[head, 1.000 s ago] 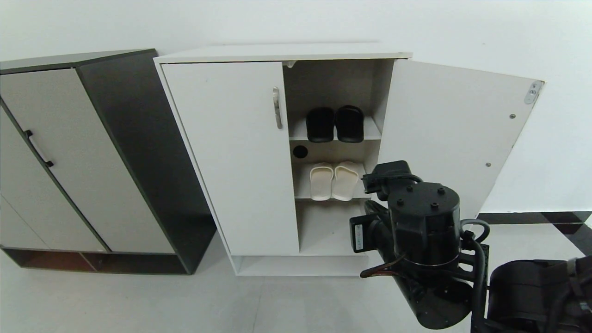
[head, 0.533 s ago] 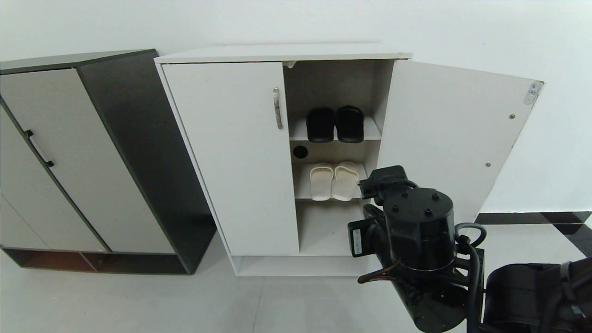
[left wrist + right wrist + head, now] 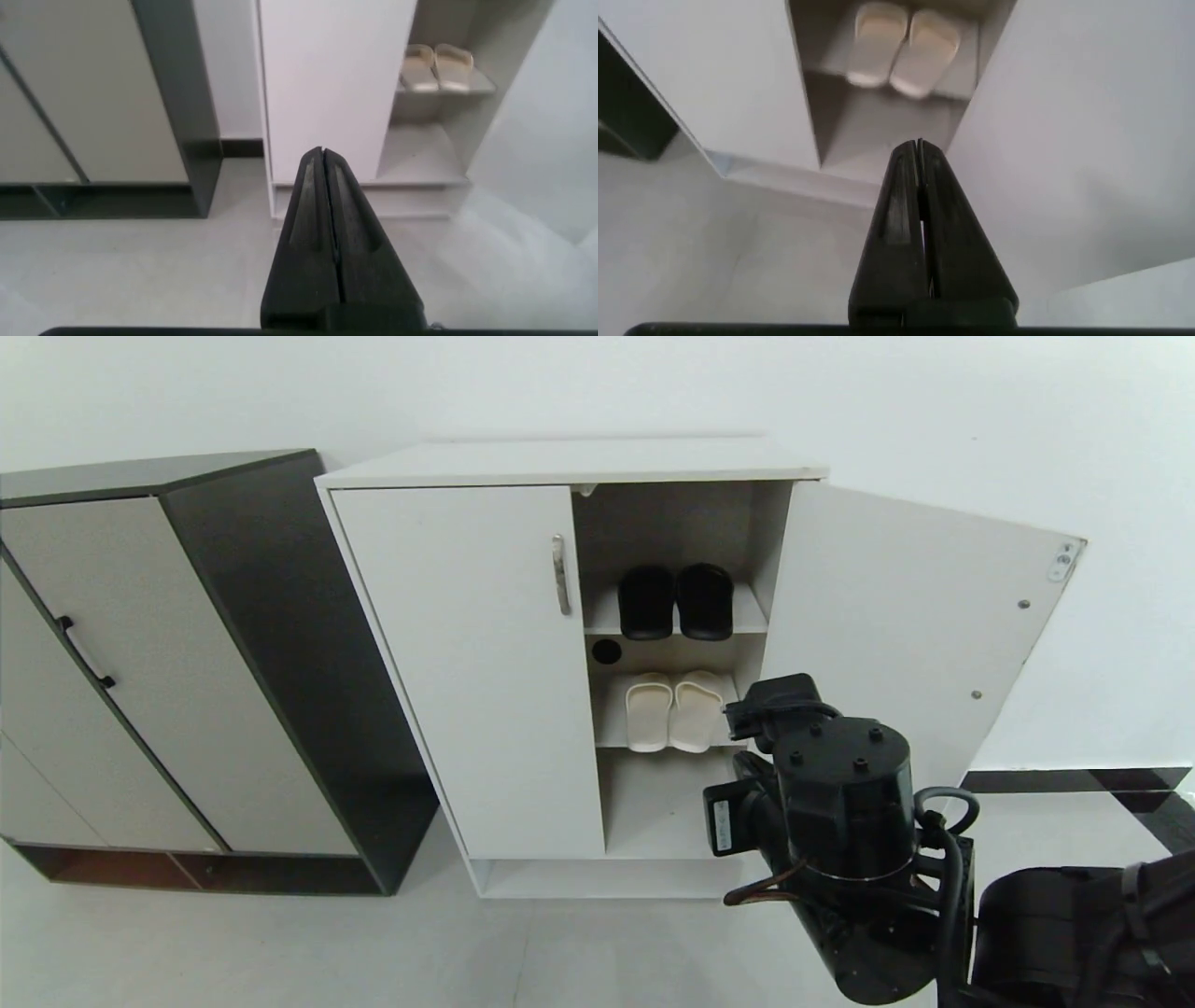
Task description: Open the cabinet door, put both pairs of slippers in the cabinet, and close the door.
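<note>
White laminate two-door cabinet point(image 3: 467, 663) sits lower in our head view than a second ago: our camera has shifted, not the furniture. Our right arm point(image 3: 840, 803) has stayed in front of the shelves. Right gripper point(image 3: 918, 154) pressed shut on nothing, left gripper point(image 3: 322, 159) likewise. Pair of black slippers point(image 3: 677, 602) on the upper shelf, pair of cream slippers point(image 3: 674, 711) below, so we judge only the wide-open white right door point(image 3: 896, 635) remains. Our arm looks to hang in its swing; a dark grey cabinet point(image 3: 261, 663) stands beside.
</note>
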Robot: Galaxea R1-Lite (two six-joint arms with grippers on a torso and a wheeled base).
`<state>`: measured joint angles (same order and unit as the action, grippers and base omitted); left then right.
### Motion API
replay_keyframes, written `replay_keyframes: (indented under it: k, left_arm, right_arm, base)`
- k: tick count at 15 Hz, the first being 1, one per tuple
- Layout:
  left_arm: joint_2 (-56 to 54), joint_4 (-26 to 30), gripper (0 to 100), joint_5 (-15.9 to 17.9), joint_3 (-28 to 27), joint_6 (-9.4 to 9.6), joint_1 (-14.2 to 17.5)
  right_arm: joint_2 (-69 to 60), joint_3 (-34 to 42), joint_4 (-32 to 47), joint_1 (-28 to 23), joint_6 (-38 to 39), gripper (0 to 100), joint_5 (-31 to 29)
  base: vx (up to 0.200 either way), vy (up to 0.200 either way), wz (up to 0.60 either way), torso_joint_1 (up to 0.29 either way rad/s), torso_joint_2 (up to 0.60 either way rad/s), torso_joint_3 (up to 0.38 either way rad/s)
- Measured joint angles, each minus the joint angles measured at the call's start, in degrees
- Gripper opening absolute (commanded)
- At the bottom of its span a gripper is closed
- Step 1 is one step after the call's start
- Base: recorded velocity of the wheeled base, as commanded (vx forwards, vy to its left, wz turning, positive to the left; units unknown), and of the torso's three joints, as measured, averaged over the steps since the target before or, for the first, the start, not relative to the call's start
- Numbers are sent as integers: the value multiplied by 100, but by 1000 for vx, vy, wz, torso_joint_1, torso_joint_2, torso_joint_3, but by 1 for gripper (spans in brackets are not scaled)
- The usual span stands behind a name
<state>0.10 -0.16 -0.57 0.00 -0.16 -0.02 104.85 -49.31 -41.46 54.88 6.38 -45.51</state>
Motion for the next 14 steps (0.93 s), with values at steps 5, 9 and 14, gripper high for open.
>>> replay_keyframes:
  k: [5,9,14]
  left_arm:
    - [0,-2,0,-2,0,-5,2]
    - [0,0,0,-2,0,0,2]
    - [0,0,0,4,0,0,2]
  right_arm:
    - [9,4,5,-6,-4,0,-1]
    - [11,11,9,-6,-4,0,-1]
    - [13,11,9,-6,-4,0,-1]
  base:
    - [0,0,0,112,-461,-345]
    - [0,0,0,152,-469,-325]
    - [0,0,0,180,-493,-313]
